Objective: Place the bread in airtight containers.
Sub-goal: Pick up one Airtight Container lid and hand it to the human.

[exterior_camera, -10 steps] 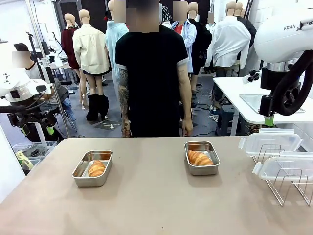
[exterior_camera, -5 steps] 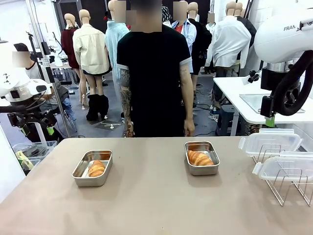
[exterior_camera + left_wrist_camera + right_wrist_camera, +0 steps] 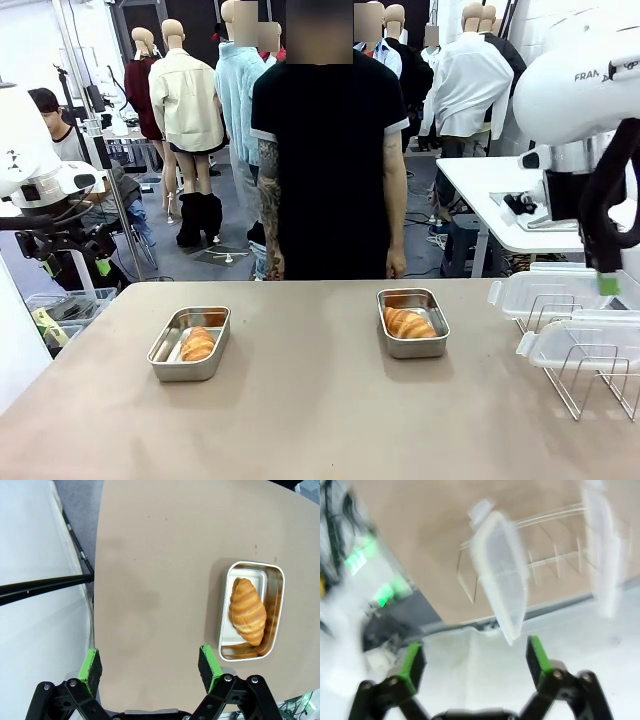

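Two steel airtight containers stand open on the tan table, each with one golden bread roll inside. The left container [image 3: 190, 343] holds bread [image 3: 198, 344]; the right container [image 3: 413, 323] holds bread [image 3: 409, 322]. Clear lids [image 3: 552, 291] [image 3: 585, 340] rest on a wire rack at the right. My left gripper [image 3: 150, 666] hangs open high over the table's left edge, with the left container [image 3: 276, 580] and its bread [image 3: 247, 611] off to one side. My right gripper [image 3: 475, 662] is open above a lid [image 3: 502, 585]; that view is blurred.
A person in a black shirt [image 3: 328, 150] stands at the far side, arms down, facing the table. The wire rack [image 3: 590, 375] fills the right end of the table [image 3: 320, 420]. A white side table [image 3: 500, 200] stands behind on the right.
My right arm has swung to the right, carrying its gripper over the lids on the rack. The person still faces the table. Containers, bread and left arm are unmoved.
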You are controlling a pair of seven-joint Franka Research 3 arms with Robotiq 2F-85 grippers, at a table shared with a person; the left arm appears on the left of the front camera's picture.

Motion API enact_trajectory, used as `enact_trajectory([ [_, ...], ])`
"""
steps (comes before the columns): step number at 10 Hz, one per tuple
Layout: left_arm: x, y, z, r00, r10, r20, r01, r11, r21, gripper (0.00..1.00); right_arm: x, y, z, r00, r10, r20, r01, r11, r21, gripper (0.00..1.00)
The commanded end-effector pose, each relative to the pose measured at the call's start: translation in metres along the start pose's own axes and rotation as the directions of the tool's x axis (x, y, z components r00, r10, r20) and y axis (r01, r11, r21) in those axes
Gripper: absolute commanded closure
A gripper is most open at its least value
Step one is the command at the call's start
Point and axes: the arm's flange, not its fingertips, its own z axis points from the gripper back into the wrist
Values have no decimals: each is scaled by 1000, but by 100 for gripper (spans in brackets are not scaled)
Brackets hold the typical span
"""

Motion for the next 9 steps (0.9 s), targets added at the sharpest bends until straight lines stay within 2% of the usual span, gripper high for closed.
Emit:
enact_trajectory([
  [1,-2,0,2,1000,-6,3,6,1000,-1,0,-11,0,-15,942,319,-102,-322,946,-17,0],
  [2,-2,0,2,1000,-6,3,6,1000,-1,0,-7,0,-23,935,341,-99,-348,935,-65,0],
  [4,-2,0,2,1000,-6,3,6,1000,-1,0,5,-12,-43,955,292,-54,-297,948,-119,0],
  [6,-2,0,2,1000,-6,3,6,1000,-1,0,14,-12,-59,988,155,-15,-156,982,-104,0],
  [8,-2,0,2,1000,-6,3,6,1000,-1,0,13,-15,-69,996,81,43,-74,989,-129,0],
  [9,-2,0,2,1000,-6,3,6,1000,-1,0,15,-16,-76,995,78,55,-72,991,-112,0],
])
